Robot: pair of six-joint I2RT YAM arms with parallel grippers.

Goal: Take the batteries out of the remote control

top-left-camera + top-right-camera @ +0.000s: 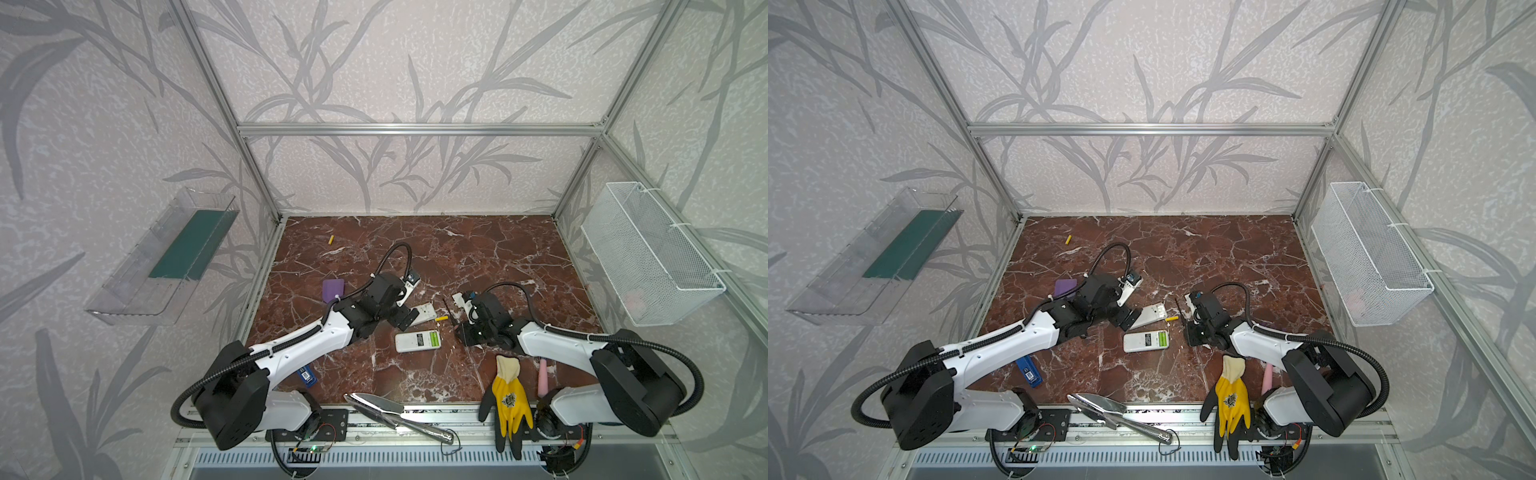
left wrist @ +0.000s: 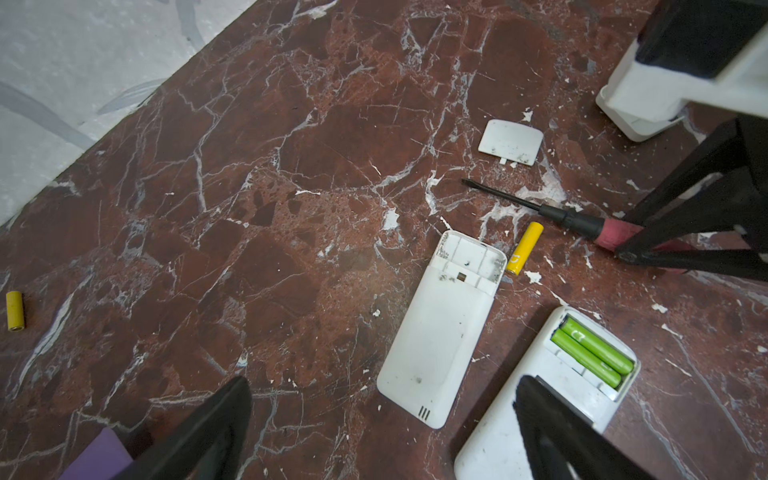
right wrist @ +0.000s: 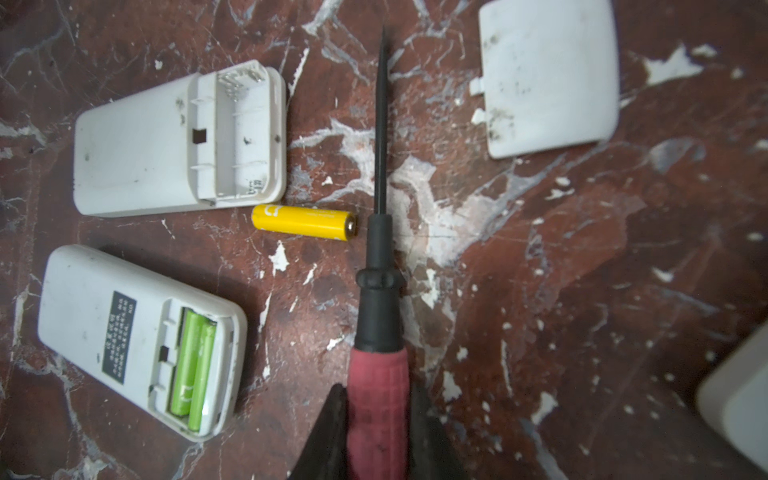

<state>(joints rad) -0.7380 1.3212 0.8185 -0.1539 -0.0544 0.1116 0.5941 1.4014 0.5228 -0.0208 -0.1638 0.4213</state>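
Observation:
Two white remote controls lie back-up mid-table. One remote [image 2: 440, 328] [image 3: 137, 145] has a bare open compartment. The other remote [image 2: 490, 440] [image 3: 83, 316] holds two lime green batteries [image 2: 592, 356] [image 3: 193, 365]. A yellow battery [image 2: 524, 248] [image 3: 305, 222] [image 1: 441, 318] lies beside the bare remote. Another yellow battery [image 1: 331, 239] [image 1: 1067, 240] [image 2: 15, 310] lies far back left. My left gripper [image 2: 382, 390] [image 1: 405, 318] hangs open over the remotes' near ends. My right gripper [image 3: 376, 399] [image 1: 459, 332] is shut on the red handle of a screwdriver [image 3: 376, 257] [image 2: 582, 222].
A white battery cover [image 2: 510, 142] [image 3: 548, 75] lies to the right of the screwdriver tip. A purple block [image 1: 333, 289], blue item [image 1: 307, 376], metal trowel [image 1: 386, 409], yellow glove [image 1: 509, 395] and pink object [image 1: 542, 376] lie around. A wire basket [image 1: 652, 253] and clear tray [image 1: 162, 257] hang on the walls.

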